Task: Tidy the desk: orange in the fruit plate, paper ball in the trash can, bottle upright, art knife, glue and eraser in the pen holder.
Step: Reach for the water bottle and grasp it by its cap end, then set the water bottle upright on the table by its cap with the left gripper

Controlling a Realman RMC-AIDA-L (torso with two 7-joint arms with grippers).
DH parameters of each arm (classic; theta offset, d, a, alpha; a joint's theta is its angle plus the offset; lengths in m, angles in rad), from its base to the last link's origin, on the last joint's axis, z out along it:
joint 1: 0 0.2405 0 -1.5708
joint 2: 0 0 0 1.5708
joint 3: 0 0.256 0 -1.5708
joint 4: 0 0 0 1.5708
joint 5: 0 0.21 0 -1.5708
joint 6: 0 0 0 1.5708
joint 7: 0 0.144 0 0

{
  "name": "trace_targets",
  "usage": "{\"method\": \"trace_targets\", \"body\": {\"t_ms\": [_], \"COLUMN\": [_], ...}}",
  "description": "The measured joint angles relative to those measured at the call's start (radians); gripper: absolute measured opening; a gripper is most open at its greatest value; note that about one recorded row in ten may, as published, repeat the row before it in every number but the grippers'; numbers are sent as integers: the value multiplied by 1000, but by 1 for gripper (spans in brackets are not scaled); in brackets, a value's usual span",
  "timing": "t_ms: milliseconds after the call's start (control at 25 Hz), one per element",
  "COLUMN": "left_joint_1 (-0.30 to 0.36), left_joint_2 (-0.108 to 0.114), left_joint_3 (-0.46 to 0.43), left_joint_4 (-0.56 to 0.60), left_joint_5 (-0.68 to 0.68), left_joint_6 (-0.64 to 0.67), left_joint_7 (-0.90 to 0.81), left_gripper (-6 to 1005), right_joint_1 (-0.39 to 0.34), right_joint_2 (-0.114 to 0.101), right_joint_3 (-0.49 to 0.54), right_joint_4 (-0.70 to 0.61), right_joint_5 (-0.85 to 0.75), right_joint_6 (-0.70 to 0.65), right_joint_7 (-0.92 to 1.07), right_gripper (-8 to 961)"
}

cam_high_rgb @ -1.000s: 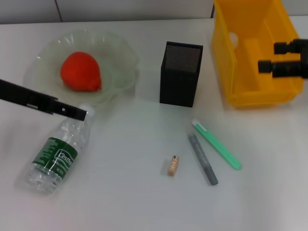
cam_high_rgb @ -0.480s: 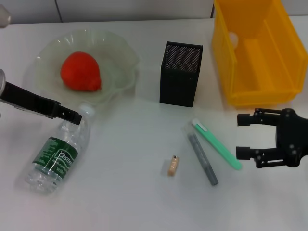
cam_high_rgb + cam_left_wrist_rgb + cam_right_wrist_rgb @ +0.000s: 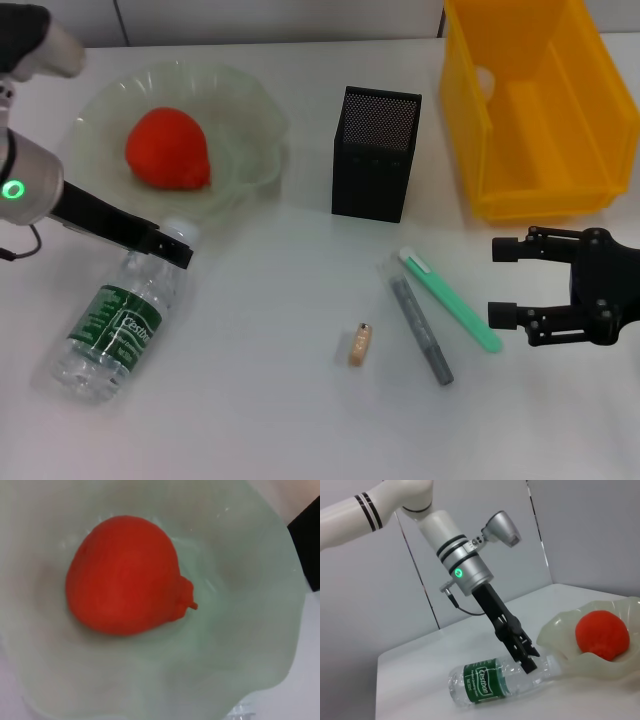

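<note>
The orange (image 3: 167,148) (image 3: 125,582) lies in the fruit plate (image 3: 255,120) (image 3: 250,645). The bottle (image 3: 118,322) (image 3: 490,682) lies on its side, cap toward the plate. My left gripper (image 3: 178,250) (image 3: 529,664) hangs at the bottle's neck. The green art knife (image 3: 450,300), the grey glue stick (image 3: 422,330) and the eraser (image 3: 359,344) lie on the table in front of the pen holder (image 3: 375,153). My right gripper (image 3: 497,282) stands open just right of the art knife. A small white paper ball (image 3: 485,78) shows inside the trash can (image 3: 545,200).
The trash can stands at the back right and the pen holder at the back centre. The table's wall edge runs behind them. Bare table lies between the bottle and the eraser.
My right gripper moved from over the trash can to above the table beside the art knife, then stayed still. My left arm shifted slightly right and toward the bottle's neck.
</note>
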Motion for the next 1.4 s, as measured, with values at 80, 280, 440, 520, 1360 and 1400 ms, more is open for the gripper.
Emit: {"method": "trace_targets", "body": {"t_ms": [80, 280, 440, 520, 1360, 1400], "left_joint_1": [2, 2, 0, -2, 97, 97], "left_joint_2": [-2, -6, -7, -7, 2, 2], "left_joint_3": [35, 115, 181, 215, 317, 317], "left_joint_4": [-1, -1, -1, -1, 163, 163], "left_joint_5": [-4, -21, -29, -33, -130, -130], "left_joint_6": [-24, -67, -89, -99, -94, -94], "left_joint_7": [-12, -44, -71, -83, -54, -54], "left_gripper": [743, 738, 734, 732, 477, 468], "right_joint_1": [1, 1, -3, -5, -8, -8], "right_joint_2": [0, -1, -1, -1, 0, 0], "right_joint_3": [0, 0, 9, 14, 25, 25], "right_joint_4": [1, 2, 2, 2, 6, 6], "right_joint_5": [0, 0, 2, 2, 6, 6], "right_joint_6": [1, 1, -5, -6, -12, -12], "right_joint_7": [-2, -1, 1, 1, 5, 5], "right_gripper": [842, 842, 842, 843, 843, 843]}}
